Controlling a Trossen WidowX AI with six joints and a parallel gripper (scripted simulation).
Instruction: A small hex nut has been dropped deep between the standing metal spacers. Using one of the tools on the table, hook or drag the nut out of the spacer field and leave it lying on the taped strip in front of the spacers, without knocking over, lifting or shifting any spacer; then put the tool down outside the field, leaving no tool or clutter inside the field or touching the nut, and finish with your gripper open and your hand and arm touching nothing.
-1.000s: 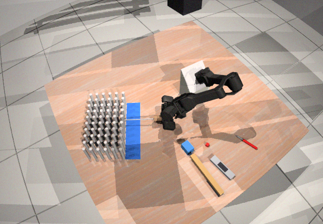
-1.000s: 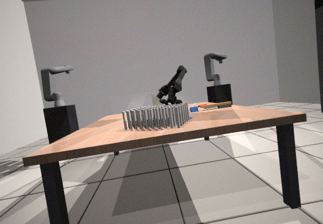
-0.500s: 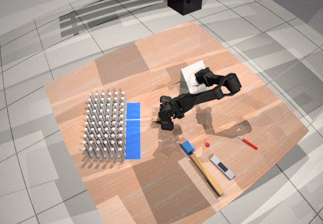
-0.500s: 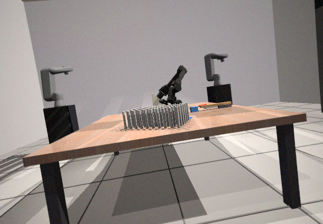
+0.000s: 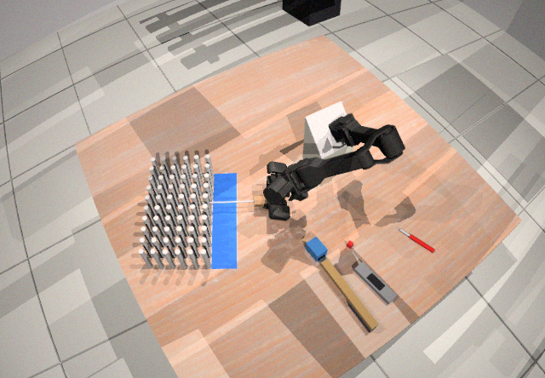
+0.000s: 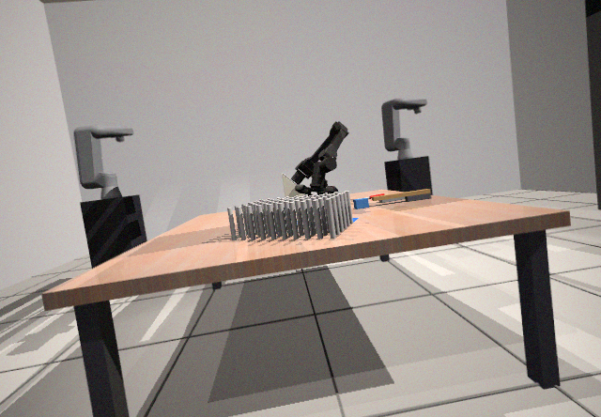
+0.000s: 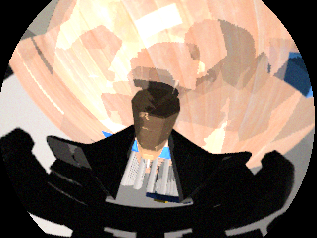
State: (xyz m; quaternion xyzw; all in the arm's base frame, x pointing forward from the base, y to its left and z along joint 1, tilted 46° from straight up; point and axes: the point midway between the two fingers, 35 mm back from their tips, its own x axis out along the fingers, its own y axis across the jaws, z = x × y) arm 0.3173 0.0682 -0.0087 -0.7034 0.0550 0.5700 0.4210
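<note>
My gripper [image 5: 265,201] [image 7: 152,129] is shut on the wooden handle [image 5: 259,201] [image 7: 156,116] of a thin-rod tool, to the right of the taped strip in the top view. The tool's pale rod [image 5: 239,201] runs left across the blue taped strip [image 5: 225,237] [image 6: 355,220] to the near edge of the spacer field. Whether its tip is among the spacers cannot be told. The metal spacers [image 5: 205,196] [image 6: 306,218] [image 7: 170,181] stand upright in rows. The hex nut cannot be made out in any view; no nut shows on the visible strip.
In the top view, a yellow bar with a blue block [image 5: 316,248] [image 6: 361,203], a grey tool [image 5: 385,291], a small red cube [image 5: 349,243] and a red-handled tool [image 5: 421,242] lie on the table's lower right. A white panel [image 5: 318,123] stands beside the arm's base.
</note>
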